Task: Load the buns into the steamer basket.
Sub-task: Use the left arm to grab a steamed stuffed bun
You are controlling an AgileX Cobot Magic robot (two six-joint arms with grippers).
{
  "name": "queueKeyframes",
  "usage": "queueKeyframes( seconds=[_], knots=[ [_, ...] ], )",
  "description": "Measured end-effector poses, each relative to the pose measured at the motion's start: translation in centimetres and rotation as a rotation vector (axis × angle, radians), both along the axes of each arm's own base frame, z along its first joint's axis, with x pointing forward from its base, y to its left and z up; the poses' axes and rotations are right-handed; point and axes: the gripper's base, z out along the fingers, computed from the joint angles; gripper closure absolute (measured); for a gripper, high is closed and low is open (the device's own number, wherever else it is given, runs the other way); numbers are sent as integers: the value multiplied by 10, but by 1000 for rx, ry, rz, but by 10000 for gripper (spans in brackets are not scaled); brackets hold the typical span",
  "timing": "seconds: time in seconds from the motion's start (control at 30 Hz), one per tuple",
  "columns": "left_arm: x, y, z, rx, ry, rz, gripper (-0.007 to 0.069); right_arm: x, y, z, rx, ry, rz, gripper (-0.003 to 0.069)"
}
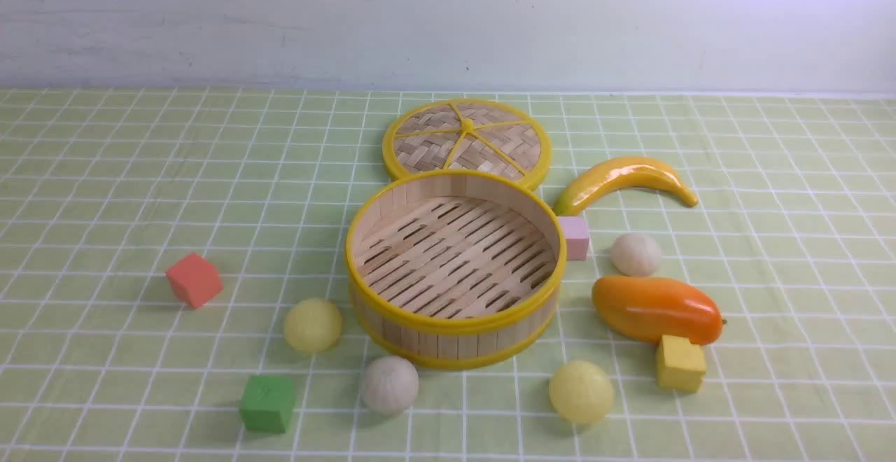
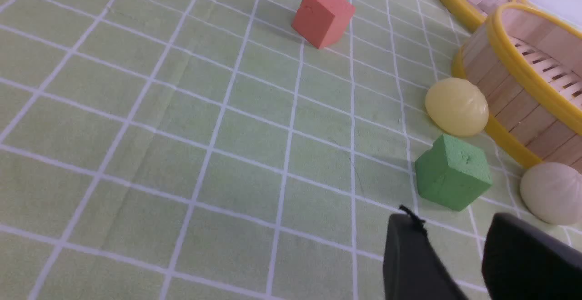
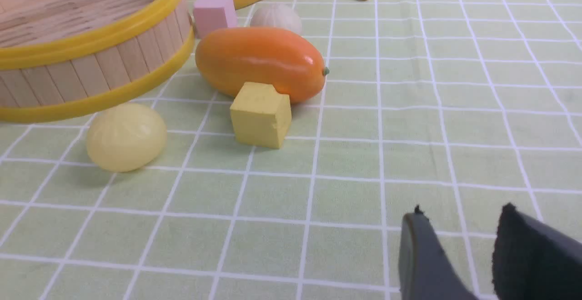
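Yellow bun (image 1: 313,325) sits just beside the basket (image 1: 456,341) on its left-hand side, and that's the left arm's business! Out in front of it, the left gripper (image 2: 448,220) has its fingers spread with nothing between them, and the green cube (image 1: 267,404) stands on the near side of that bun, a likely snag on a low approach. Over on the other flank, the right gripper (image 3: 464,213) is parted and bare too, nearer the other yellow bun (image 1: 581,392). Round things, no long axis, so the reach inward toward the basket looks the decider!
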Motion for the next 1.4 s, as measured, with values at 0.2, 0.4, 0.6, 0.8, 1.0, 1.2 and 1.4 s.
queueKeyframes(
  seconds=[0.2,0.4,0.6,0.8,1.0,1.2,1.4],
  knots=[
    [0,0,0,0,0,0,386,0,0,0,0,0,0,418],
    [0,0,0,0,0,0,386,0,0,0,0,0,0,418],
    [2,-1,6,-80,-63,14,386,0,0,0,0,0,0,418],
    [4,-3,19,-471,-160,63,386,0,0,0,0,0,0,418],
    [3,0,40,-671,-291,81,424,0,0,0,-1,0,0,418],
    [-13,-6,99,-547,-355,-62,638,0,0,0,-3,0,1,418],
    [2,-22,133,-334,13,-201,638,0,0,0,-5,-1,1,418]
  ],
)
